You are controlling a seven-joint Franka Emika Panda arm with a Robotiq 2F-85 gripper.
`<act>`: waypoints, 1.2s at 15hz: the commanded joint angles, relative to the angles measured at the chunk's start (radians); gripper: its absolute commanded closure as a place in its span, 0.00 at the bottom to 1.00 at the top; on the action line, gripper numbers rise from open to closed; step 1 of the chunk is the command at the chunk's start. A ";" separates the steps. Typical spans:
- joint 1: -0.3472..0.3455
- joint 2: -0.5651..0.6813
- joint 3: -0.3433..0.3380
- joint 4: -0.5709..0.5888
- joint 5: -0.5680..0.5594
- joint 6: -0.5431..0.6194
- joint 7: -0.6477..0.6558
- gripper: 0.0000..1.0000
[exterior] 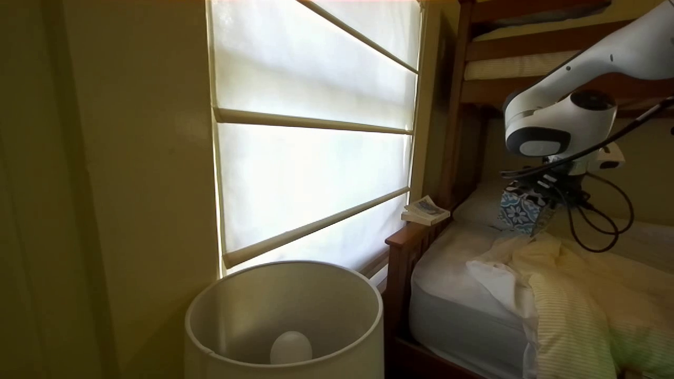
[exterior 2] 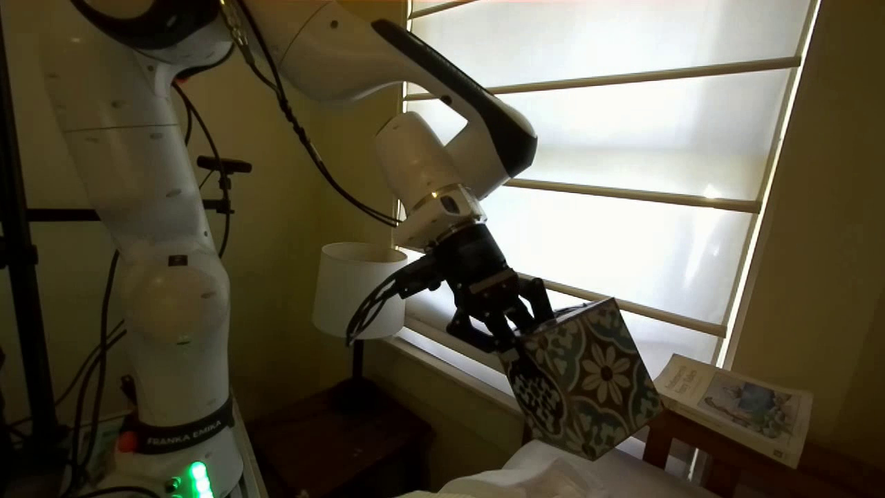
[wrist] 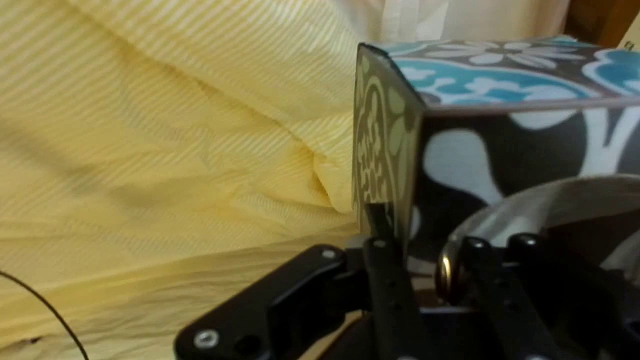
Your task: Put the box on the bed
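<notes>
The box (exterior: pixel 518 213) has a blue, white and dark flower pattern and hangs tilted from my gripper (exterior: pixel 545 184). In an exterior view, the box (exterior 2: pixel 588 380) shows one large tile-patterned face, with my gripper (exterior 2: pixel 532 325) at its upper edge. In the wrist view, one finger of my gripper (wrist: pixel 427 242) lies along the outside of the box (wrist: pixel 500 90); the other is by a round rimmed part of its near face. The bed (exterior: pixel 463 279) is below, with cream-yellow bedding (wrist: pixel 200 150). The box is low over the bedding; I cannot tell whether they touch.
A book (exterior: pixel 424 211) lies on the wooden bed end, and it also shows near the box in an exterior view (exterior 2: pixel 740 408). A lamp (exterior 2: pixel 359 290) stands by the window blind (exterior 2: pixel 622 145). The upper bunk (exterior: pixel 521 66) is above. Cables hang from the wrist.
</notes>
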State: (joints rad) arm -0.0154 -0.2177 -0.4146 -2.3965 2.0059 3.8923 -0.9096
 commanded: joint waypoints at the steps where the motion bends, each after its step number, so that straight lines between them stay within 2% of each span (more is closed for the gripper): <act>1: -0.055 0.006 0.040 0.019 0.010 0.014 -0.077 0.99; 2: -0.064 0.005 0.041 0.030 0.009 0.018 -0.099 0.94; 5: -0.082 0.008 0.061 0.018 0.007 0.014 -0.092 0.94; 6: -0.090 0.018 0.064 0.034 -0.013 0.028 -0.071 0.99; 7: -0.097 0.041 0.040 0.080 0.038 0.058 -0.145 0.99; 8: -0.032 0.067 -0.053 0.101 0.119 0.095 -0.289 0.99; 9: -0.005 0.066 -0.094 0.095 0.137 0.090 -0.335 0.99; 13: 0.171 0.072 -0.330 0.126 0.254 0.142 -0.623 0.99; 18: 0.458 -0.023 -0.623 0.206 0.391 0.355 -0.969 0.99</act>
State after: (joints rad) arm 0.2862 -0.1718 -0.8838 -2.2721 2.2972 4.1222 -1.6812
